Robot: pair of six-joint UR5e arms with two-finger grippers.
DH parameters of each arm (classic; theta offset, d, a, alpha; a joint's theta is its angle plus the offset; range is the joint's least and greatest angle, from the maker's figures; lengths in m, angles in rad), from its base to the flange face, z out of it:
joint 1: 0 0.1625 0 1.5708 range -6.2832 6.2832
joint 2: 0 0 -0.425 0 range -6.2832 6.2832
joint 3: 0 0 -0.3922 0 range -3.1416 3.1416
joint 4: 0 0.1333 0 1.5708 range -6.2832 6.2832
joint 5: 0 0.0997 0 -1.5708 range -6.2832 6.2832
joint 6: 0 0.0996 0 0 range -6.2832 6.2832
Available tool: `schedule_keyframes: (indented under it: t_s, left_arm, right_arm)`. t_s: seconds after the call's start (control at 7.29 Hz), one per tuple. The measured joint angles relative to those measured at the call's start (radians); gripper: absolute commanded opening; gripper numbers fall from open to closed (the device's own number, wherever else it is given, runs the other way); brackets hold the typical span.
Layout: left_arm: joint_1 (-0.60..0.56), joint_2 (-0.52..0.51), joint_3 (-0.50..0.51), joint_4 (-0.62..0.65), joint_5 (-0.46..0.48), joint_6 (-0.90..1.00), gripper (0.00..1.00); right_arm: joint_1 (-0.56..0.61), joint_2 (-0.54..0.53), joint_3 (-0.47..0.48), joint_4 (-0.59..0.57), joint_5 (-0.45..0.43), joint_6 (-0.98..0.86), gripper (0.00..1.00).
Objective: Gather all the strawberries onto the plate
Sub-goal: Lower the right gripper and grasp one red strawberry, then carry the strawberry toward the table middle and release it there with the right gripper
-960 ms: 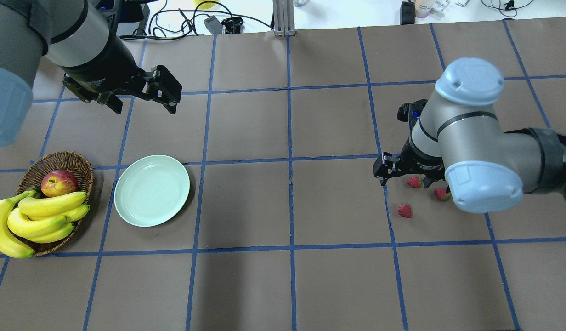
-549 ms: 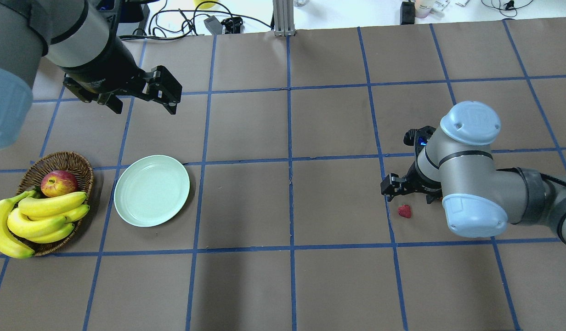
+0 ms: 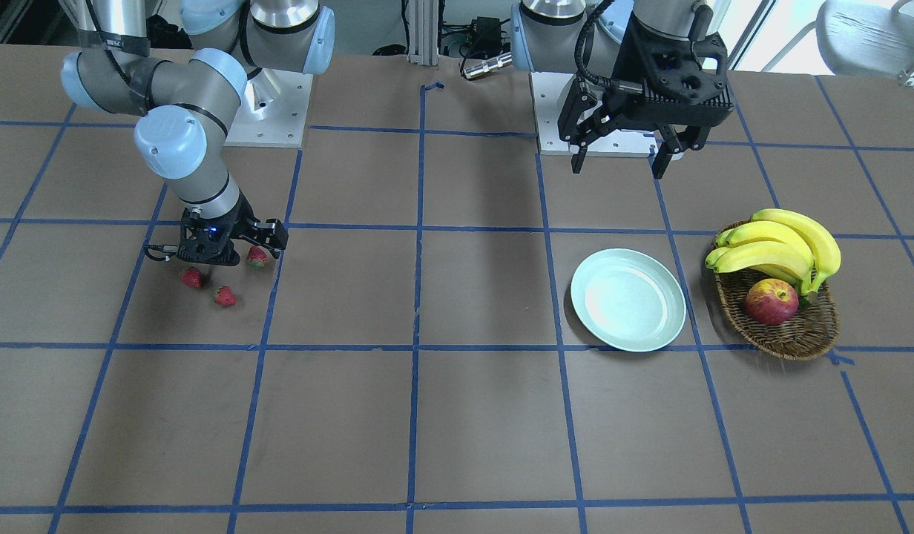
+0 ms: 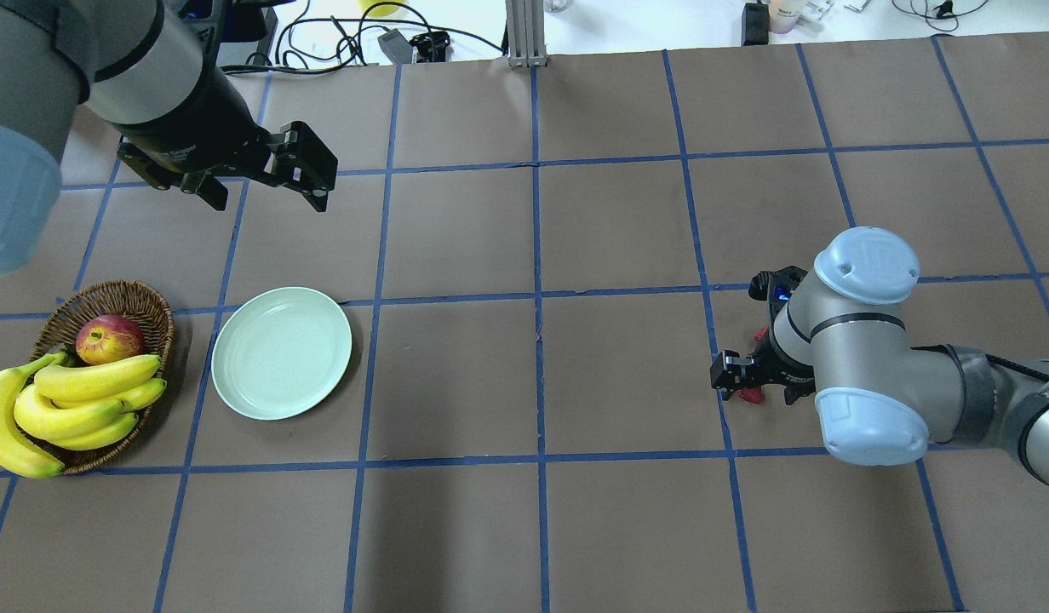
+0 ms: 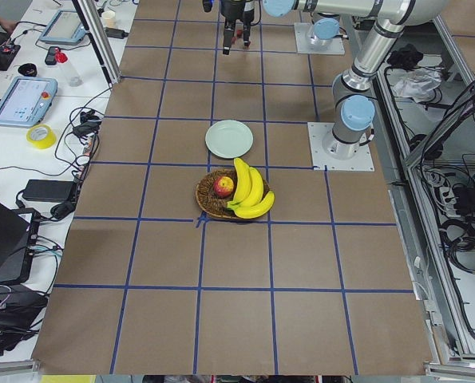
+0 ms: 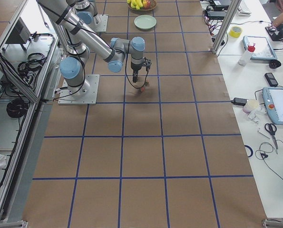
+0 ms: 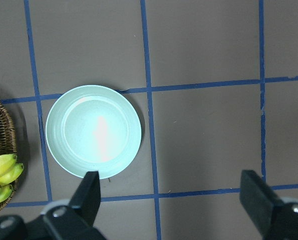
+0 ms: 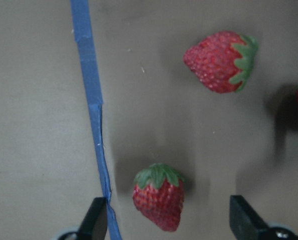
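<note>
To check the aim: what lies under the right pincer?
One strawberry sits between the fingers of the open right pincer. Two other strawberries lie aside, largely hidden overhead by the arm.

Three strawberries (image 3: 224, 296) lie close together near the end of the surface (image 3: 457, 415) on the side of the right arm (image 4: 865, 358). The right wrist view shows two of them whole and only a sliver of the third at its border. One plate (image 3: 628, 299) sits toward the opposite end, and one basket (image 3: 791, 337) stands just beside it, nearer that end's edge. The basket holds one apple (image 3: 771, 301) and one bunch of bananas (image 3: 780, 245). Four bananas can be made out from overhead, perhaps a fifth; the exact number is unclear. With the left arm (image 4: 150, 77) there are two arms, each bearing one claw: the left claw (image 3: 617, 169) and the right claw (image 3: 227, 251).
</note>
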Motion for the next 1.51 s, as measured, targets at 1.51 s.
schedule_keyframes:
  t_s: [1.51]
  left_arm:
    - [0.0, -0.001, 0.001, 0.0, -0.004, -0.001, 1.0]
  right_arm:
    - [0.15, 0.016, -0.106, 0.016, 0.054, 0.178, 0.07]
